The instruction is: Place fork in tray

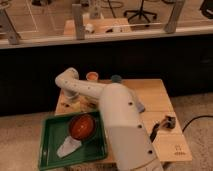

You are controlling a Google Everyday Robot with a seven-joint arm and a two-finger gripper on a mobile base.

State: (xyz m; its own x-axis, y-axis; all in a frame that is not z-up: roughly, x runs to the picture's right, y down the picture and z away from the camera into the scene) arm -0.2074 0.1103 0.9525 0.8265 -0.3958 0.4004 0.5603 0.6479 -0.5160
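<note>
tool [73, 101] low over table [160, 97], grip cannot tell; green tray [50, 137] nearby holds red bowl [82, 126], pale crumpled thing [69, 147].

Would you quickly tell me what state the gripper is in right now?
Gripper: low over the table behind the green tray; whether it is open or closed, or holding anything, cannot be told.

Bulky white arm [119, 131], dark screws [135, 127], tool [75, 98] below elbow [67, 80]

A: Readable text, labels, numbers anywhere?
B: None legible. Tiny dark mark [177, 147] on table [155, 92], lower right, unreadable.
A: Gripper [73, 100] where?
B: Left of centre, above table's left end, behind tray corner.
</note>
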